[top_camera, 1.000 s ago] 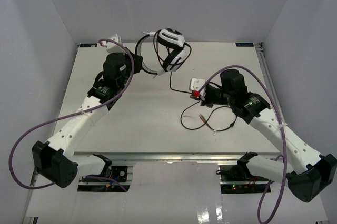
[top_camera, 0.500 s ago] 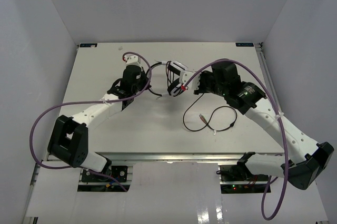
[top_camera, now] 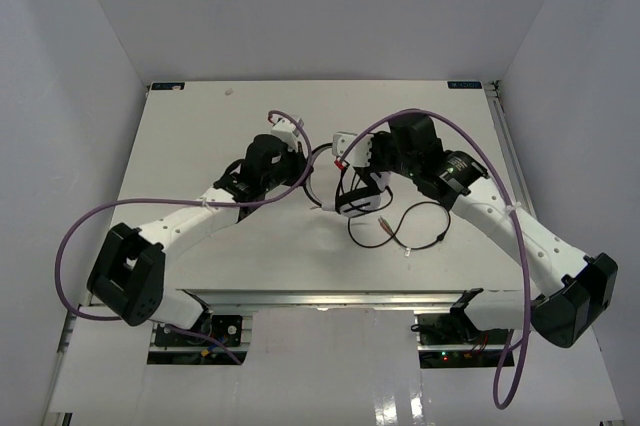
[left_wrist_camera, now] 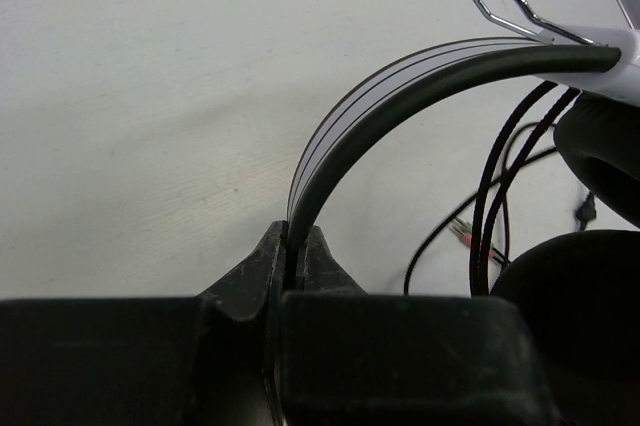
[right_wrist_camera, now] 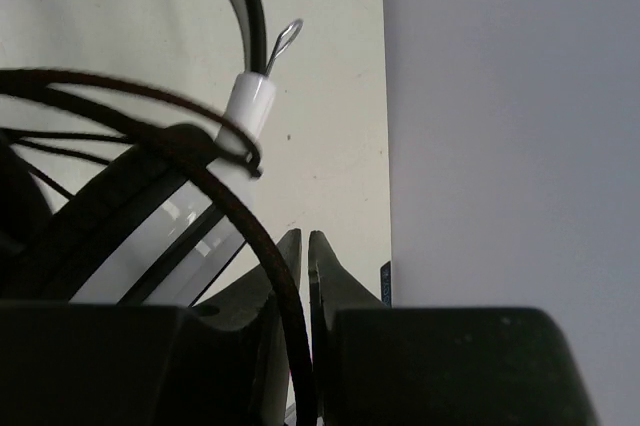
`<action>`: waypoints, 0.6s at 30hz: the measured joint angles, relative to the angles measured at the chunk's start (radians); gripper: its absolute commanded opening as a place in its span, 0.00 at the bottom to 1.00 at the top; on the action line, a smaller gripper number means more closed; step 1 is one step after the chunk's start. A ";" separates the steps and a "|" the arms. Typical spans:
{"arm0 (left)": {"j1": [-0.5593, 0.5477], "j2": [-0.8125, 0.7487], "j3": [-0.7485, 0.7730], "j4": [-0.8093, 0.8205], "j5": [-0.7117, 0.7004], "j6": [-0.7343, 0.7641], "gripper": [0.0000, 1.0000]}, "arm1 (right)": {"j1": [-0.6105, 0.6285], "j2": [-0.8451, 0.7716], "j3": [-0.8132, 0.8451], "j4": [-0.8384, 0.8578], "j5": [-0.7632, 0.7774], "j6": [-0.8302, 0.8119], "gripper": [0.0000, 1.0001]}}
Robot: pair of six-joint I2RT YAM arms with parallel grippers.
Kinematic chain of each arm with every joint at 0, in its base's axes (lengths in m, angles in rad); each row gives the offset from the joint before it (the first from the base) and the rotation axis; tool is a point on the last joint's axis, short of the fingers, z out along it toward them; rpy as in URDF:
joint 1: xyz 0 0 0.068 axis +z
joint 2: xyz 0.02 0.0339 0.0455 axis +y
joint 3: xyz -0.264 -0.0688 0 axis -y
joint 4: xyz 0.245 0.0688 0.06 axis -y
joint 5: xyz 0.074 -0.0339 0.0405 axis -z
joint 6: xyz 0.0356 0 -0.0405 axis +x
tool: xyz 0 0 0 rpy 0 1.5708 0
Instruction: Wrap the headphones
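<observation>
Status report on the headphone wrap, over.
Left gripper shut on headband. Right gripper shut on cord. Headphones mid-table between both grippers, rest of cord looped loose beside them. Only that slack in the way.

Headphones [top_camera: 355, 194] in mixed finishes: the headband [left_wrist_camera: 400, 96] is seen as smooth, semi-gloss dark plastic lined with fine pale stripes and capped by a glossy white plastic sleeve [right_wrist_camera: 250, 101], from which a bright polished metal wire loop [left_wrist_camera: 500, 1] is drawn. The ear pad [left_wrist_camera: 575, 286] is shown in soft matt black, the cord [left_wrist_camera: 487, 226] in a thin dull black sheath. The table [left_wrist_camera: 150, 96] is finished matt off-white, faintly scuffed and speckled. The fingers of the left gripper [left_wrist_camera: 293, 243] are moulded in matt black plastic.
</observation>
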 measured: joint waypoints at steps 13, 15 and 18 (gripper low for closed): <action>-0.034 -0.171 -0.033 -0.014 0.069 0.050 0.00 | -0.075 -0.016 -0.021 0.018 -0.046 0.005 0.13; -0.034 -0.174 -0.033 -0.017 0.073 0.048 0.00 | -0.080 -0.026 -0.021 0.018 -0.069 0.018 0.13; -0.034 -0.170 -0.033 -0.034 0.080 0.048 0.00 | -0.085 -0.035 -0.019 0.018 -0.105 0.038 0.13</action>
